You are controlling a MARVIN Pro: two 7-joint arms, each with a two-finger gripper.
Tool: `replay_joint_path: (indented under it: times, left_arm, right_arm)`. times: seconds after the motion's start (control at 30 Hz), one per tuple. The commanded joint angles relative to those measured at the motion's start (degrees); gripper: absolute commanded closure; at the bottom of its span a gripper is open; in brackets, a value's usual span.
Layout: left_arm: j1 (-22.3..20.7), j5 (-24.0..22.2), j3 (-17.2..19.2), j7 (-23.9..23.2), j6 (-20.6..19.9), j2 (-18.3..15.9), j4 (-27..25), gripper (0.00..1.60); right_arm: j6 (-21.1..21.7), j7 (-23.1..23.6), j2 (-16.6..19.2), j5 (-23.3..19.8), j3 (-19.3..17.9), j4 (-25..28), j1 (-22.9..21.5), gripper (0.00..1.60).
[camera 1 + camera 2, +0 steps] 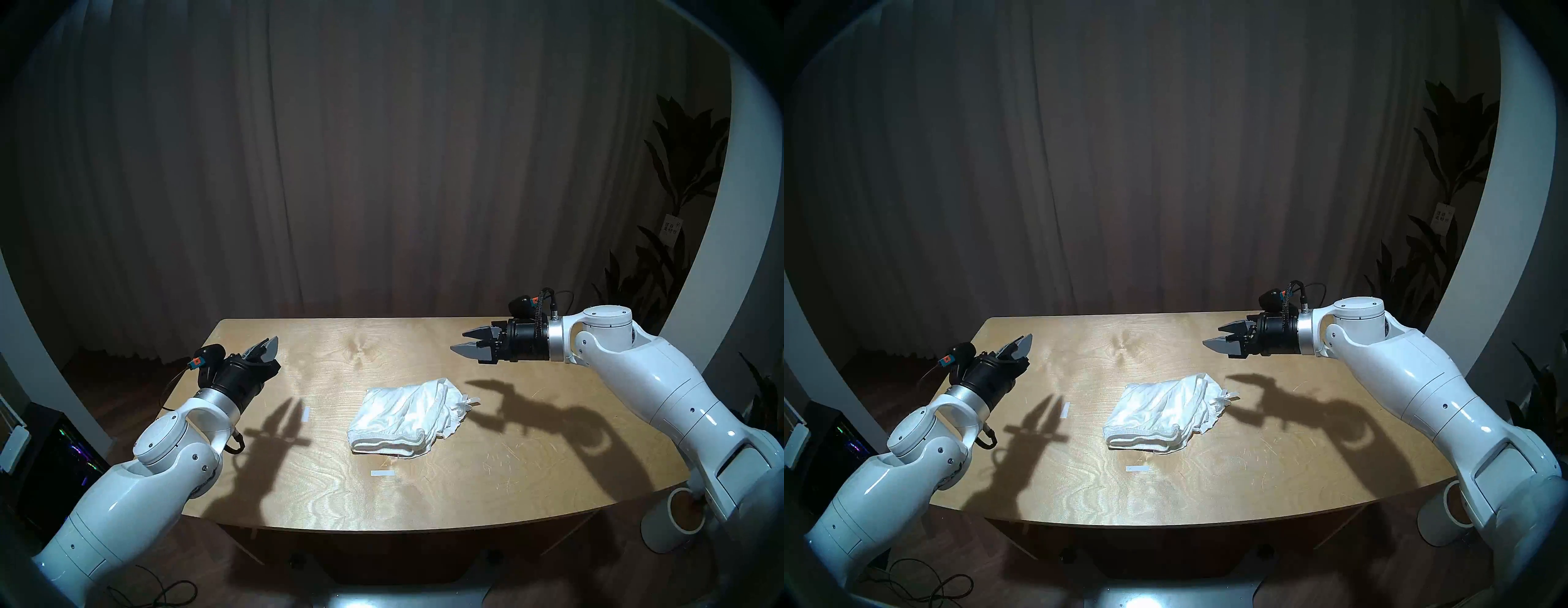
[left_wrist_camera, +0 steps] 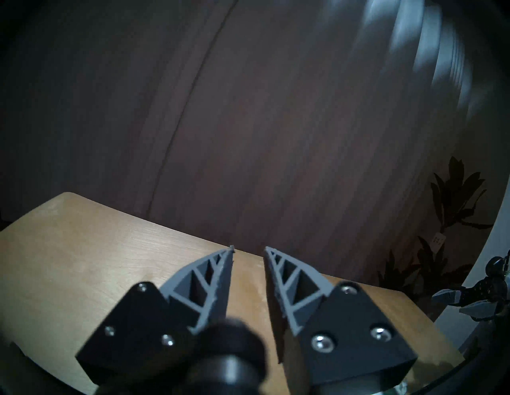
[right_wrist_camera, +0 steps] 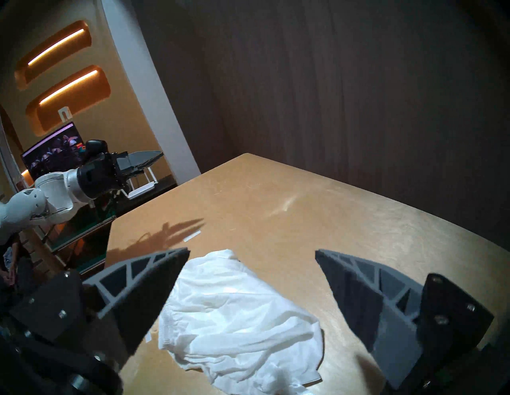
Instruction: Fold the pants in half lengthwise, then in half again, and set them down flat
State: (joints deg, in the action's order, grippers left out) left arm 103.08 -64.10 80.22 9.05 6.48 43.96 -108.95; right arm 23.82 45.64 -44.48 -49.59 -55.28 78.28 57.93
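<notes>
A light plywood table with visible grain and fine scratches is carrying everything. The white pants are lying folded on it in a rumpled bundle, below and ahead of the spread jaws of the right gripper and apart from them, the gathered waistband along the near edge and the ruffled hems with ribbon ties toward that gripper. One small white tape strip is lying flat between the pants and the left gripper, just beside its parted jaws' shadow. A second tape strip is lying just in front of the waistband.
</notes>
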Motion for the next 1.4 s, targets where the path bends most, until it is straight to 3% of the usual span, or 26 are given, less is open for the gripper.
replay_joint_path:
  times: [0.0, 0.5, 1.37]
  left_arm:
    - [-3.7, 2.68, -0.22, 0.81, 0.3, -0.2, 1.27, 0.0]
    - [-7.3, 8.34, -1.43, 3.59, 0.48, -0.93, 6.59, 0.0]
    - [-13.43, 19.75, -8.36, 8.81, 2.09, 1.83, 13.62, 0.0]
  right_arm:
    - [-3.25, -5.9, -2.01, 0.27, -1.3, -0.09, 1.92, 0.0]
    - [-8.0, -20.25, -5.13, 0.18, -3.57, -1.15, 4.79, 0.0]
    - [-15.82, -40.66, -12.24, -0.13, -6.91, -1.1, 7.79, 0.0]
